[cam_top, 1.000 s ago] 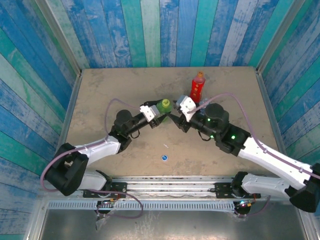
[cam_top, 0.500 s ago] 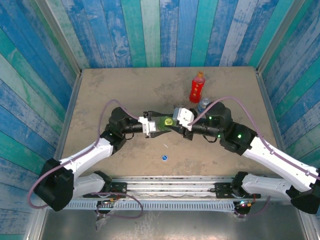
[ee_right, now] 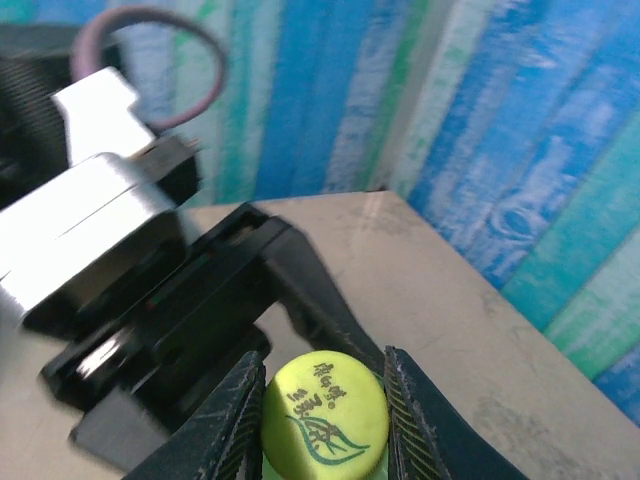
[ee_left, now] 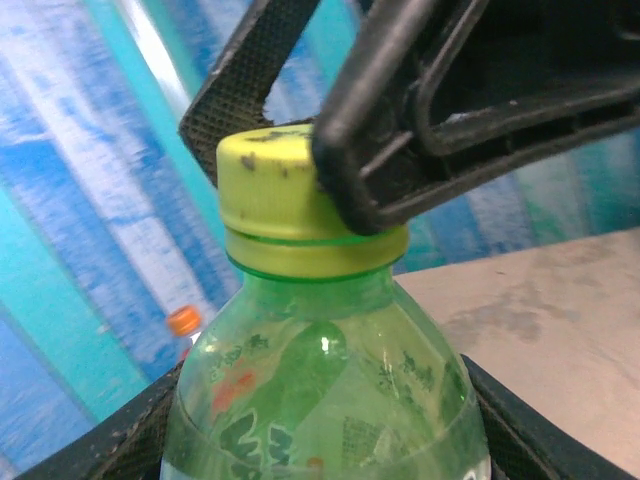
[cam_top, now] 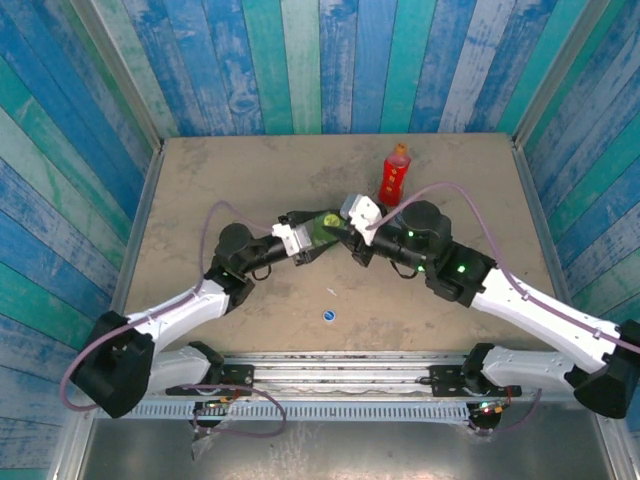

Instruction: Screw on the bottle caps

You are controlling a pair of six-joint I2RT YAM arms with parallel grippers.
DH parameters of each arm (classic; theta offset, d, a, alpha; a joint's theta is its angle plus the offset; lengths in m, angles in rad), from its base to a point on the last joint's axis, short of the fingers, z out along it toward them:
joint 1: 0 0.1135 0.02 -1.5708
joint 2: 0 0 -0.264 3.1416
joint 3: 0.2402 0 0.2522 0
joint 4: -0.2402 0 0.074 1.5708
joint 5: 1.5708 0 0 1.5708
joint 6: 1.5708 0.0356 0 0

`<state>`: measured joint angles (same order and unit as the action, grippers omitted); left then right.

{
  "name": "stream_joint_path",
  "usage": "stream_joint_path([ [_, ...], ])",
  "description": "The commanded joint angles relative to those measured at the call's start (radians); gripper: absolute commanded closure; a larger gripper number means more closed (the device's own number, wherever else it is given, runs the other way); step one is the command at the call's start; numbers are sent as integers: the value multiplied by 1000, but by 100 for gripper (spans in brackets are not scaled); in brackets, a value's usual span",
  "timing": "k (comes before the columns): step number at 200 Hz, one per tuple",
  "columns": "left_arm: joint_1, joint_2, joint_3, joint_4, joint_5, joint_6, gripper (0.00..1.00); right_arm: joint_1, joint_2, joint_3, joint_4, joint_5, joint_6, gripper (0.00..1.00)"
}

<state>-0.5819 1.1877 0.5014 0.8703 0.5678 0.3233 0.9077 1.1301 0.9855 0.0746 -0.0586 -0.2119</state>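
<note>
The tall green bottle [cam_top: 318, 232] [ee_left: 320, 400] is held off the table at mid-table, with my left gripper [cam_top: 308, 238] [ee_left: 320, 445] shut around its body. On its neck sits the yellow-green cap [ee_left: 270, 215] [ee_right: 325, 412]. My right gripper [cam_top: 343, 232] [ee_right: 325, 415] is shut on that cap, its ribbed fingers [ee_right: 232, 425] pressed against both sides. The red bottle [cam_top: 394, 178] stands behind with the orange cap [cam_top: 399, 150] [ee_left: 183, 320] on top. The blue cap [cam_top: 329, 316] lies loose on the table near the front.
Blue and teal plank walls [cam_top: 300, 60] close in the tan table [cam_top: 220, 170] on three sides. A metal rail [cam_top: 340, 365] runs along the near edge. Both arms meet at the table's middle, and cables [cam_top: 455, 195] loop above them.
My right gripper has closed onto the yellow-green cap. Both grippers and the green bottle dipped toward the front, then came back slightly toward the rear.
</note>
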Motion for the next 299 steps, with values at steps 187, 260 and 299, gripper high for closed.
stream_joint_path([
  [187,-8,47,198,-513,256,273,38,-27,-149,-79,-120,-94,-143,38],
  [260,-9,-11,189,-519,418,295,38,-60,-123,-28,-213,-233,-109,50],
  [299,-8,-6,185,-511,410,292,38,-66,-108,-31,-187,-258,-93,77],
])
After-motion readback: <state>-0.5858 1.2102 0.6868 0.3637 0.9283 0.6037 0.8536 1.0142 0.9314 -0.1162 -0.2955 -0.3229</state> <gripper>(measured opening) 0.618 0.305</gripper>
